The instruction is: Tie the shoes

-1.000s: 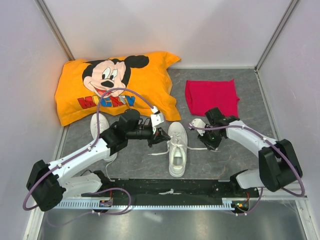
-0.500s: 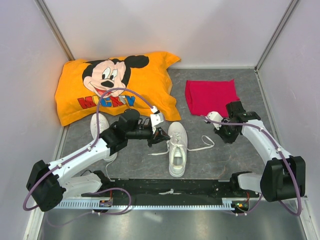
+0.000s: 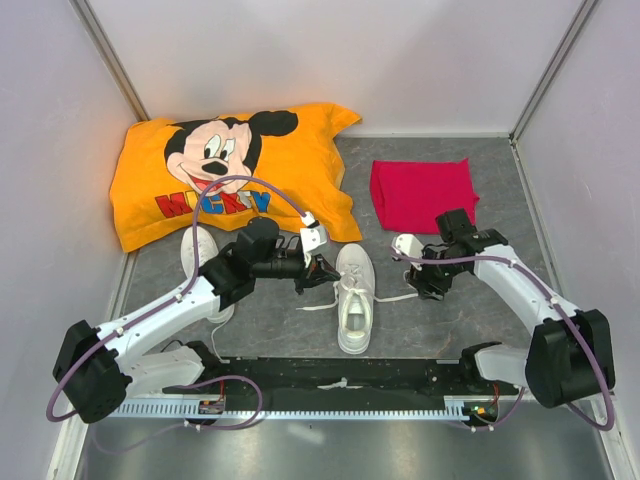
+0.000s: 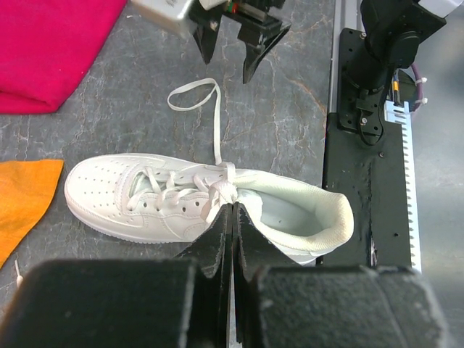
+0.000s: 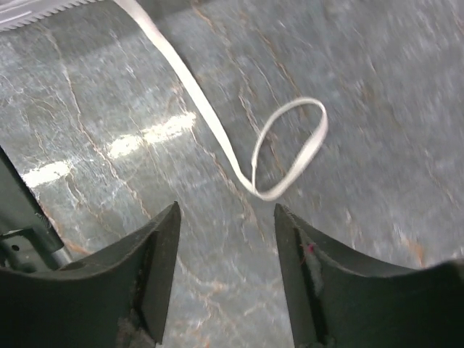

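A white sneaker (image 3: 355, 300) lies in the middle of the floor, toe to the back; it also shows in the left wrist view (image 4: 145, 196). My left gripper (image 3: 318, 272) is shut at the sneaker's lace knot (image 4: 226, 190), pinching the lace. The other lace end lies loose on the floor as a loop (image 4: 194, 96) to the shoe's right. My right gripper (image 3: 430, 284) is open and empty just above that loop (image 5: 290, 145), fingers (image 5: 156, 268) apart. The second sneaker (image 3: 198, 250) lies at the left, partly under my left arm.
An orange Mickey Mouse pillow (image 3: 240, 170) lies at the back left. A red cloth (image 3: 422, 192) lies at the back right, just behind my right gripper. The black base rail (image 3: 340, 375) runs along the near edge. Walls close in on three sides.
My right gripper swung out to the right and has come back left to the loose lace loop. The left arm and the sneaker have not moved.
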Tool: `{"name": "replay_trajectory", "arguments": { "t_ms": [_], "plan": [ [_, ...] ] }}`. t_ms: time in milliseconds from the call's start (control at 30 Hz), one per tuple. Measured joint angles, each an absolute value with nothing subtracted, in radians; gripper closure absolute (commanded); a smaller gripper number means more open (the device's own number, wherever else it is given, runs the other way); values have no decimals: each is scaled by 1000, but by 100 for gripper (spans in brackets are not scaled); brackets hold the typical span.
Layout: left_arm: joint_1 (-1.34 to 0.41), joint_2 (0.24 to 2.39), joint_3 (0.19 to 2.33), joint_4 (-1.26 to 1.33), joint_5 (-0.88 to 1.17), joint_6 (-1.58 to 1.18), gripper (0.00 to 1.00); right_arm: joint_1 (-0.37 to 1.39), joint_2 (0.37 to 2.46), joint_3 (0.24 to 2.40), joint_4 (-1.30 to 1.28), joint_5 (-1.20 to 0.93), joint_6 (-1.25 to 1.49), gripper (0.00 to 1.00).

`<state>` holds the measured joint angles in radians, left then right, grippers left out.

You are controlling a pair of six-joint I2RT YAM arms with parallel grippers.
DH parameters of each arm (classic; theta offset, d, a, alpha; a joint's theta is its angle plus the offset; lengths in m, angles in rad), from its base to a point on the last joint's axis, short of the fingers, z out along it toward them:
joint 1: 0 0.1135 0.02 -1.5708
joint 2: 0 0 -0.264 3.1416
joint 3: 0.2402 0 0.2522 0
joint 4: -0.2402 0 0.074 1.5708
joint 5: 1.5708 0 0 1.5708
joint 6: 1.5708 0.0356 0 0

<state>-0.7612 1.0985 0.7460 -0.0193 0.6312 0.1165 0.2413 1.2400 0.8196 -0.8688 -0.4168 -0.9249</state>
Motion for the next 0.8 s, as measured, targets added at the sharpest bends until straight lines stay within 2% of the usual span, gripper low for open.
{"name": "replay_trajectory", "arguments": {
  "t_ms": [300, 567, 633, 667, 733, 800],
  "plan": [
    [-757, 1100, 746, -19, 631, 116, 98, 317, 1370, 795, -760, -432, -947, 43],
    [-753, 1100, 746, -19, 632, 110, 98, 318, 1435, 740, -687, -380, -970, 50],
    [-752, 1102, 746, -19, 633, 110, 98, 318, 1433, 736, -672, -369, -969, 59],
    [-752, 1103, 746, -19, 633, 109, 98, 319, 1432, 734, -664, -365, -969, 81],
    [-752, 1103, 746, -19, 635, 109, 98, 319, 1430, 730, -651, -360, -963, 99],
    [-752, 1103, 746, -19, 636, 109, 98, 319, 1423, 726, -652, -360, -946, 100]
  ]
}}
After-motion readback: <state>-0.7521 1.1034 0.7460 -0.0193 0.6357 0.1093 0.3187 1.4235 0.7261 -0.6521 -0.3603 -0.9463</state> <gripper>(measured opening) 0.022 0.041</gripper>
